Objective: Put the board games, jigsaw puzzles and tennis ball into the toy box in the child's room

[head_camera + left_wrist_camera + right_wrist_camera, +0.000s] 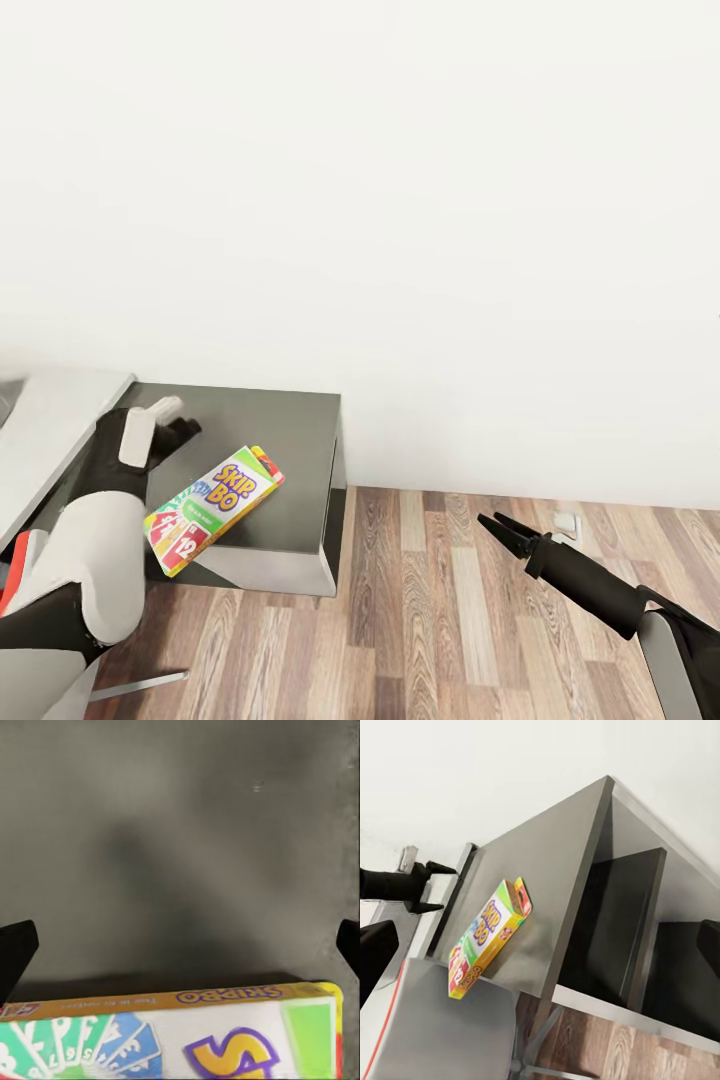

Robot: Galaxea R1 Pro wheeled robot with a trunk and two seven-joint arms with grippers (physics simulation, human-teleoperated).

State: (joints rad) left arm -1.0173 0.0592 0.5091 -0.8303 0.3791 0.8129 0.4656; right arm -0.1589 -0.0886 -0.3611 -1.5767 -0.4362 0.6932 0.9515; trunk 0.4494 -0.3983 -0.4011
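One board game, a bright Skip-Bo box, lies flat on the dark-grey side unit, its near end at the unit's front edge. My left gripper hovers just behind the box, open and empty. In the left wrist view its dark fingertips stand wide apart over the grey top, with the board game close below. The right wrist view shows the left gripper with its fingers apart behind the board game. My right gripper hangs open above the floor, right of the unit. The table adjoins at left. The toy box, puzzles, ball and bed are out of view.
A white wall stands right behind the side unit. Wood-plank floor spreads in front and to the right. A small white object lies on the floor by the wall. The unit has open shelves with a divider.
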